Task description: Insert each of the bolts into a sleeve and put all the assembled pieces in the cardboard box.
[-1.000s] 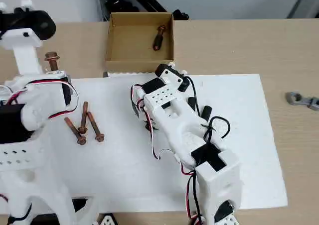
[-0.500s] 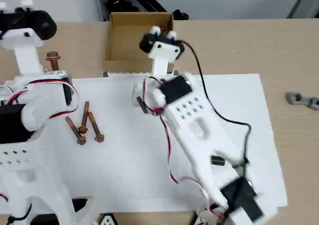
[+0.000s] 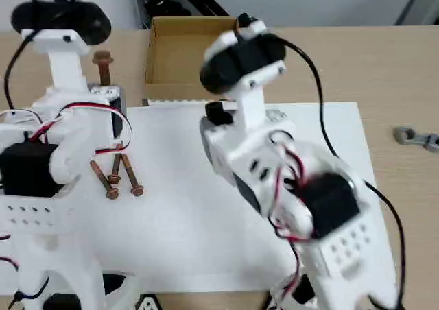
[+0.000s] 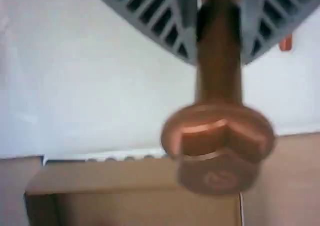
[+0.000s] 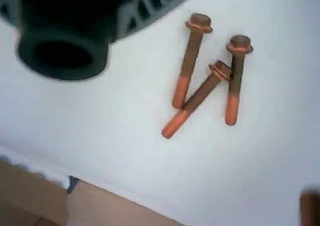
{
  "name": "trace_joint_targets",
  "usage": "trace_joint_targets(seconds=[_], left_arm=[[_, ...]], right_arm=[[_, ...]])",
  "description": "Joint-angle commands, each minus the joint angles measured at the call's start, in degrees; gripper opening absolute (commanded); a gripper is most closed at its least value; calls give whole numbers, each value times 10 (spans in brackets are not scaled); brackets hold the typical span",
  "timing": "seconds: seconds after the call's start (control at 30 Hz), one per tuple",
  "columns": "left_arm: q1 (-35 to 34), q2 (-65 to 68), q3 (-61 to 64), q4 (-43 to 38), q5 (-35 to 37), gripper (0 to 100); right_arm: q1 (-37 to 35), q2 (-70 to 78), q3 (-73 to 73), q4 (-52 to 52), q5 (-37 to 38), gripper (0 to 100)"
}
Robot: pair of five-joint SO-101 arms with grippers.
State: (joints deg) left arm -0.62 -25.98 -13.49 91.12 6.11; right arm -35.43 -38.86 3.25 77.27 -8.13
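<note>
fig. two arms at the table, seen from above and from each wrist. lettering: an embossed mark on the head of the held bolt (image 4: pixel 218 136) is too blurred to read

left gripper (image 4: pixel 217 16): clenched on the copper-coloured shank of the held bolt, grey ribbed jaws pressing it from both sides, with the flanged hex head projecting clear of them. from above, this bolt stands upright, head uppermost, just to the left of the cardboard box (image 3: pixel 156 56); in the left wrist view the head sits in front of the box's near wall

right gripper (image 5: pixel 80 8): grasping a black sleeve (image 5: pixel 62 56), a short dark tube whose open round bore faces the wrist camera. the sleeve hangs above the white sheet (image 3: pixel 171 221), apart from the bolts below it

three loose bolts (image 3: pixel 113 176): lying on the white sheet near the left arm, shanks brown with orange tips, flanged heads. in the right wrist view the middle one lies slanted, its head touching the shank of a neighbour; the other two lie roughly parallel

cardboard box: open-topped, at the far edge of the white sheet, partly covered from above by the right arm

table (image 3: pixel 398 70): pale wood; a small grey metal tool (image 3: pixel 415 137) rests near its right edge, well apart from the sheet's contents
</note>
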Motion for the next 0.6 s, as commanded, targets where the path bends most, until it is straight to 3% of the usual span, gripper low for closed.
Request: trace_joint_targets(seconds=[0.0,0.23,0.57], left_arm=[[4,-19,-7,-43,22,5],[5,-18,-7,-84,88,5],[98,-15,-6,-142,87,5]], right_arm=[[2,-82,72,-53,32,9],[7,-273,330,-268,98,4],[7,-350,479,-429,51,4]])
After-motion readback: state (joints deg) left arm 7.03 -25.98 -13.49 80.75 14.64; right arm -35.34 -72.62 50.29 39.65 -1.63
